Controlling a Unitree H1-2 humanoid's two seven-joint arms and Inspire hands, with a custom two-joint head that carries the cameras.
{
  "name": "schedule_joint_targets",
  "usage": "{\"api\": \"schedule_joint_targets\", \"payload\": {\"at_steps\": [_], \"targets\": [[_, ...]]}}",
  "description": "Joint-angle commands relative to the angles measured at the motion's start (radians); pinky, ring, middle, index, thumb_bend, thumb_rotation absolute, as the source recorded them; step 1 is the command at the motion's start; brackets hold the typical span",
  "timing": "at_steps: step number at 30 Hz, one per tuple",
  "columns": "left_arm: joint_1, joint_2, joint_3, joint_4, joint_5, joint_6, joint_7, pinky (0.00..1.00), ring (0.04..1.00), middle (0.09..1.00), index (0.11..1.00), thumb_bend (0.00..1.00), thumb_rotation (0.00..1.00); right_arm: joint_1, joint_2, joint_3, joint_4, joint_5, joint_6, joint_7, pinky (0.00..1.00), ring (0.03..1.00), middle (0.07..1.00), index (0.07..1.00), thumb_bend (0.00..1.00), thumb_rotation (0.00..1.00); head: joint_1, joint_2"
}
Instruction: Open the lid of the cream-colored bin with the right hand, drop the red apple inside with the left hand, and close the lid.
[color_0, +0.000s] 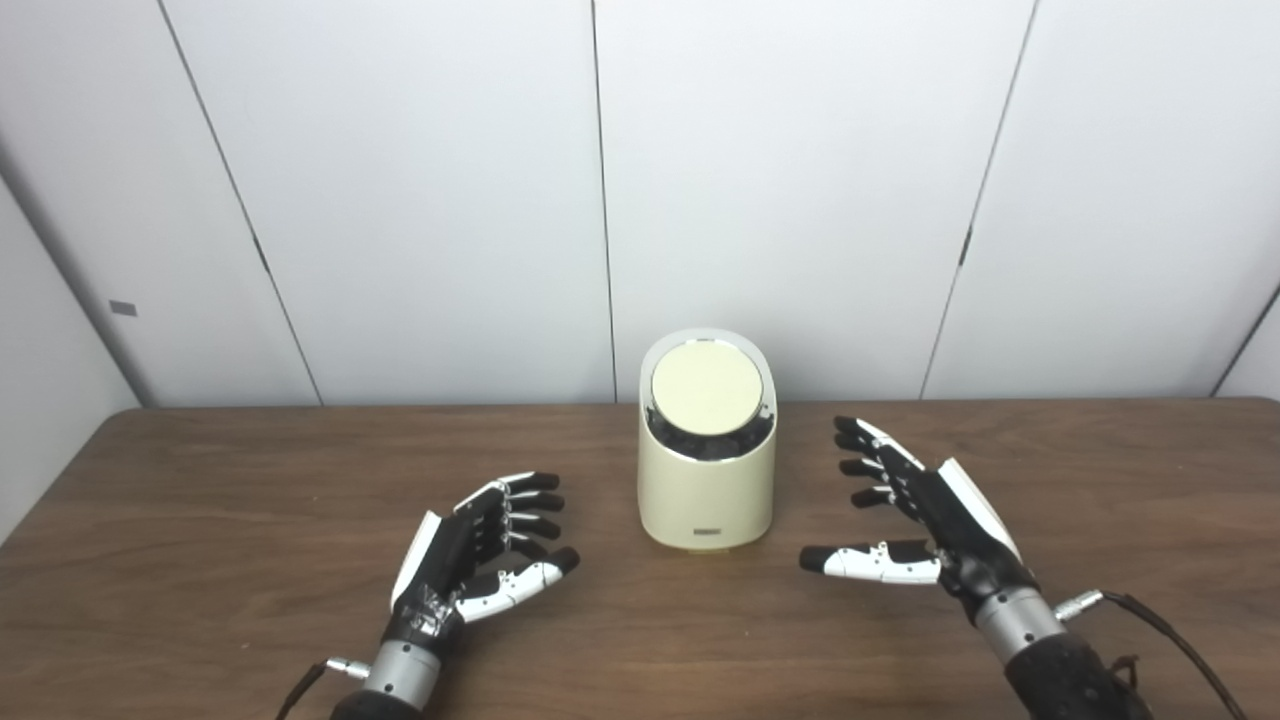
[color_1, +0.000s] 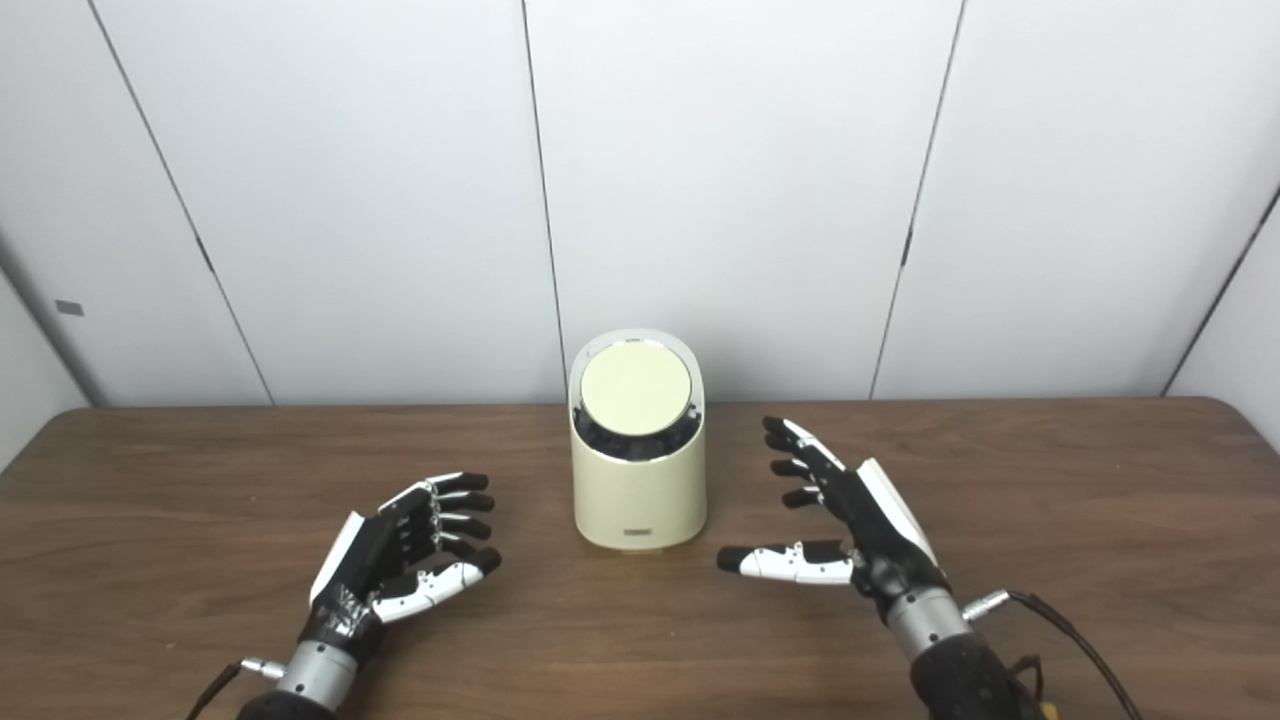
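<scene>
The cream-colored bin (color_0: 706, 500) stands upright at the middle of the table, its round lid (color_0: 706, 387) down on its slanted top. No red apple shows in either view. My left hand (color_0: 478, 553) rests low over the table to the bin's left, open, palm toward the bin, holding nothing. My right hand (color_0: 912, 520) is to the bin's right, open with fingers spread and thumb pointing at the bin, a short gap away from it.
The dark wooden table (color_0: 200, 520) runs wide on both sides, its back edge against white wall panels (color_0: 400, 200). A cable (color_0: 1170, 640) trails from my right wrist toward the bottom right corner.
</scene>
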Motion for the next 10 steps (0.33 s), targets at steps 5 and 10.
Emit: {"api": "schedule_joint_targets", "payload": {"at_steps": [5,10], "targets": [[-0.030,0.012,0.004,-0.043,-0.013,-0.026,-0.003,0.56,0.652,0.732,0.784,0.70,0.18,0.004,-0.019,-0.011,0.030,0.023,-0.120,-0.052,0.76,0.853,0.905,0.921,0.73,0.26,0.000,0.001],[-0.029,0.016,0.003,-0.054,-0.018,-0.027,-0.007,0.59,0.672,0.751,0.802,0.71,0.18,0.013,-0.024,-0.012,0.052,0.037,-0.154,-0.060,0.75,0.863,0.915,0.925,0.74,0.24,0.000,0.001]]}}
